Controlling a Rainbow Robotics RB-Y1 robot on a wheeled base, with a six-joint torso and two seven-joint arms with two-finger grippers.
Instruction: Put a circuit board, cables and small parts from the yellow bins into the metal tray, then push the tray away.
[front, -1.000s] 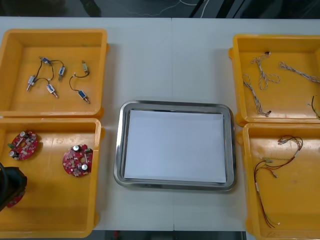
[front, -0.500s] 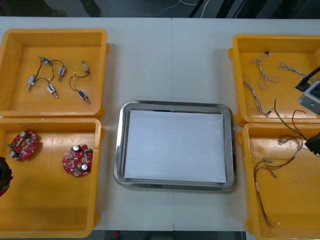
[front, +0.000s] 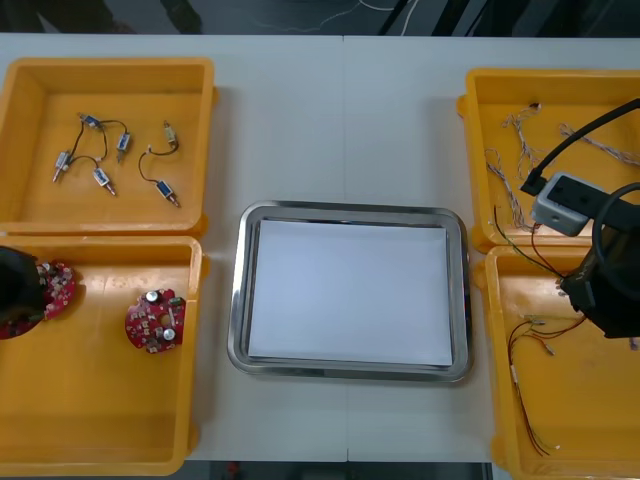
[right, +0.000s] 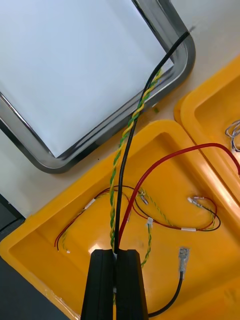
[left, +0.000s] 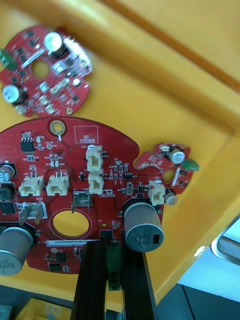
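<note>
At the left edge of the near left yellow bin (front: 110, 440), my left gripper (front: 14, 285) (left: 112, 247) is shut on the rim of a round red circuit board (left: 70, 185) (front: 18, 325) and holds it above the bin floor. Two more boards (front: 155, 320) (front: 58, 282) lie below it. Over the near right bin (front: 580, 420), my right gripper (front: 605, 295) (right: 116, 255) is shut on a bundle of black, red and yellow-green cables (right: 125, 165) (front: 520, 245). The bundle trails toward the corner of the metal tray (front: 237, 290) (right: 172, 75), which is white inside.
The far left bin (front: 30, 210) holds several small metal parts (front: 100, 150). The far right bin (front: 480, 150) holds twisted blue and white cables (front: 520, 170). Red and yellow cables (front: 540, 340) (right: 165, 220) lie loose in the near right bin.
My left gripper has moved toward the bin's far left corner with the board. The right arm has come in from the right edge, carrying the cable bundle over the near right bin.
</note>
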